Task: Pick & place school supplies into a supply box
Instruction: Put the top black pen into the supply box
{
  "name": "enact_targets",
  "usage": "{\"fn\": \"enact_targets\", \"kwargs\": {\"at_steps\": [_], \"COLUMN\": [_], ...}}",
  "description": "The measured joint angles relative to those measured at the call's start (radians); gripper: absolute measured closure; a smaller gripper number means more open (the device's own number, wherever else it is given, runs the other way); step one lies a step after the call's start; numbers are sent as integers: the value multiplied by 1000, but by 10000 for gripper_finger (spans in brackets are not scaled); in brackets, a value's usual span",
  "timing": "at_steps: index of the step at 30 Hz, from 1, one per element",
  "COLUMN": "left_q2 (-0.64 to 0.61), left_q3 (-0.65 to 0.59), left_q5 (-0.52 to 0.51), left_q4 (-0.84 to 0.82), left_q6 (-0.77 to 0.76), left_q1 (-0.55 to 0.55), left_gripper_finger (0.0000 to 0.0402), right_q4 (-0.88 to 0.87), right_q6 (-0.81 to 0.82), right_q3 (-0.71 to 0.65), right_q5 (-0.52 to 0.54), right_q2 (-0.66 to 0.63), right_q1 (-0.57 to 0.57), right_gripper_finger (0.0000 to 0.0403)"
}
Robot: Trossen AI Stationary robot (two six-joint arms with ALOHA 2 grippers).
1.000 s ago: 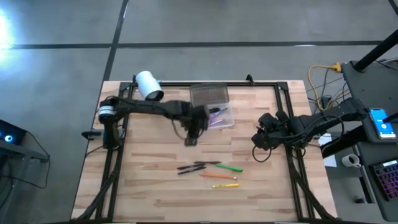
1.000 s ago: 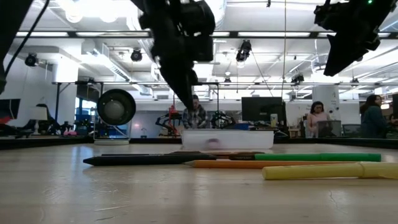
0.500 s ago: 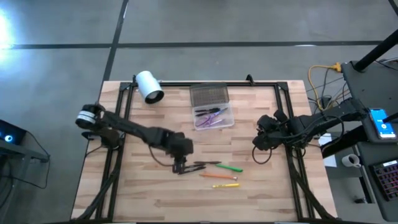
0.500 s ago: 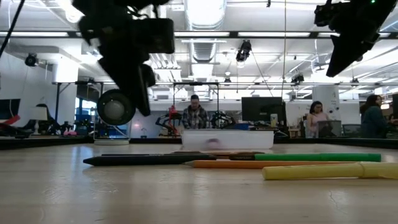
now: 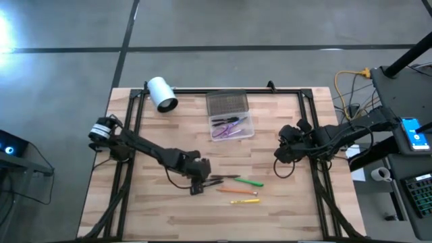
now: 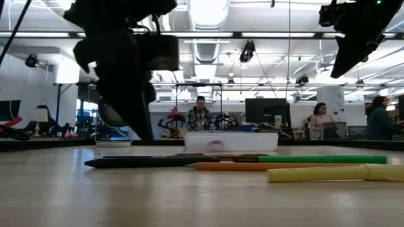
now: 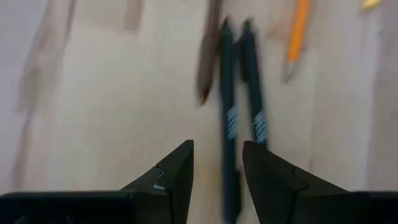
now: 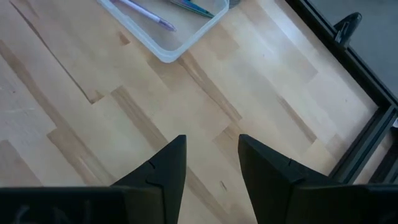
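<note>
Hovering left hand (image 5: 197,187): fingers apart, over the black pens (image 7: 239,118) (empty)
Right hand (image 5: 281,152): apart, above bare tabletop (image 5: 155,202)

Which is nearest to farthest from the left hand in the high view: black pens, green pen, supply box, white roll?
From the left hand:
1. black pens, right beside it
2. green pen, further right in the row
3. supply box, at the table's far middle
4. white roll, far-left corner

No legible text, labels or numbers.
</note>
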Motion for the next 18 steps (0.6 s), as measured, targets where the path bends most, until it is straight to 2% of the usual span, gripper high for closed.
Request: {"fn": "enact_targets", "kwargs": {"at_steps": [2,9,18], "left_q2": [19,84,101], "left_q3": [0,15,11], "left_q5": [7,3,-26], "left_q4": [46,38,51], "left_q6": [10,-10,-10], "left_q1": [-4,0,-2], "left_gripper_finger": [279,279,280], "right_q4": [0,-1,-3], "right_q6": [1,3,-5], "right_q3": [0,0,-1], "right_q5": [0,-2,-3], "right_q2": [0,0,0], "right_q1": [0,0,0], "right_gripper_finger": [266,266,266]}}
